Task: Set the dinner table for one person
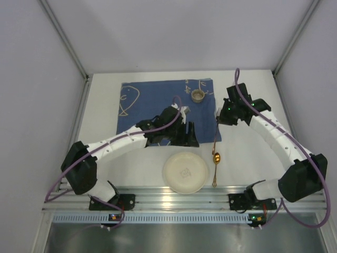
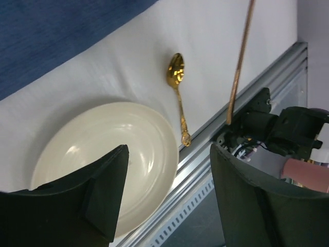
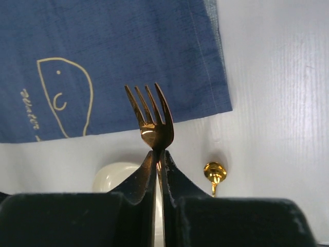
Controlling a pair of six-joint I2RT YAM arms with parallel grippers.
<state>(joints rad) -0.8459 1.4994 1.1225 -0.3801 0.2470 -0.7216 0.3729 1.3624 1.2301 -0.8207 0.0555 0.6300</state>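
The white dinner table (image 1: pixel 253 153) carries a cream plate (image 1: pixel 185 172) near its front edge. A gold spoon (image 1: pixel 216 158) lies just right of the plate, bowl away from me. My right gripper (image 1: pixel 221 115) is shut on the neck of a gold fork (image 3: pixel 151 123). Its tines stick out past the fingertips, above the table by the right edge of the blue cloth (image 1: pixel 158 103). The fork's handle (image 2: pixel 240 56) shows in the left wrist view. My left gripper (image 2: pixel 168 152) is open and empty, hovering over the plate (image 2: pixel 103 139) and the cloth's near edge.
A small beige cup (image 1: pixel 198 95) stands on the far right part of the blue cloth. An aluminium rail (image 1: pixel 179 203) runs along the table's near edge. Grey walls close in the left, right and back sides.
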